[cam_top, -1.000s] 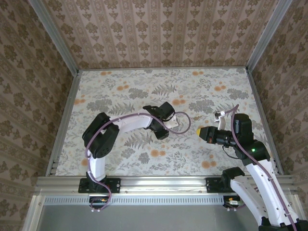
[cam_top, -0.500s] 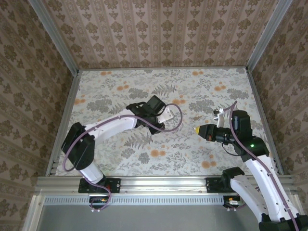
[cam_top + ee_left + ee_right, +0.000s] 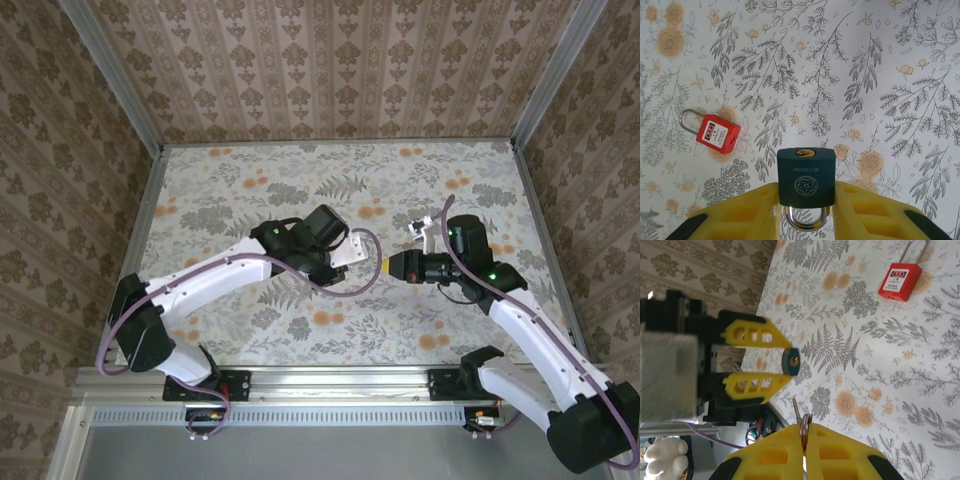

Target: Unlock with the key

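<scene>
Left claw (image 3: 806, 192): yellow fingers closed on a dark teal padlock (image 3: 806, 175), one finger flat against each side of the body. The padlock is held clear of the desk (image 3: 250, 170). Its shackle points back between the fingers toward the wrist. The keyhole face points outward, away from the wrist, and the brass keyway shows at its middle.

Right claw (image 3: 804, 427): fingers pressed together with almost no gap. They pinch the key (image 3: 796, 412) along with a metal ring (image 3: 805, 431) at the fingertips. The short metal blade sticks out past the fingertips. The key's head is hidden between the pads.

Right wrist view: the blade points roughly toward the teal padlock. The keyhole faces this claw, slightly off the blade's line. Blade tip and padlock are apart, not touching.

Top view: the two claws face each other over the middle of the desk, near one another, with the gap between them visible.

A red padlock (image 3: 717, 133) with a thin metal shackle lies flat on the floral desk surface. It sits off to one side, away from both claws, and nothing touches it.
</scene>
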### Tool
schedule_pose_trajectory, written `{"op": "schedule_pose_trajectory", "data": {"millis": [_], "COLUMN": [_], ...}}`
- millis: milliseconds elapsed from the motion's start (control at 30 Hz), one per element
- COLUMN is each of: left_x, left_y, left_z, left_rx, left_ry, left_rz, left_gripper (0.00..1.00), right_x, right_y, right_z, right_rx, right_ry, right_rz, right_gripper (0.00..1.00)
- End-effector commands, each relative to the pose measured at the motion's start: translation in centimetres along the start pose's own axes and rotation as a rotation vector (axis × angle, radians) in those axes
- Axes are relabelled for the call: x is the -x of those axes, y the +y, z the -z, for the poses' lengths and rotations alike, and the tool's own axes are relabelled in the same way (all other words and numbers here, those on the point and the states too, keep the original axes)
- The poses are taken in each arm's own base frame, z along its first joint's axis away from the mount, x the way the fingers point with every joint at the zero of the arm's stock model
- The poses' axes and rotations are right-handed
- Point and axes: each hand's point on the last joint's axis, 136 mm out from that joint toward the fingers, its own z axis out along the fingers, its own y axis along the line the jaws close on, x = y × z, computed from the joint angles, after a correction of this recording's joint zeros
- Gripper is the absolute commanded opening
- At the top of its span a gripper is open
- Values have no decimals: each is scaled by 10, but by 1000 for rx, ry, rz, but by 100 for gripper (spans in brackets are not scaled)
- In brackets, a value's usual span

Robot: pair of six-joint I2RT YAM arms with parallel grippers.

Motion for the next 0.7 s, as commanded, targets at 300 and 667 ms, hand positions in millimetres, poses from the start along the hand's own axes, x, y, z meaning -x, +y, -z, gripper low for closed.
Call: {"op": "schedule_pose_trajectory", "data": {"millis": [300,667], "left_x": [3,8], "left_y": [-2,-4], "left_z": [39,42], "left_rx": [107,217], "left_ry": [-66,-137], "left_rz": [-124,-177], "left_gripper": [30,30], "right_x": [-4,-6], "right_y": [36,44], "right_z": [-29,-20], "right_rx": [167,161], "right_ry": [94,100], "right_rz": [128,133], "right_gripper": [9,10]}}
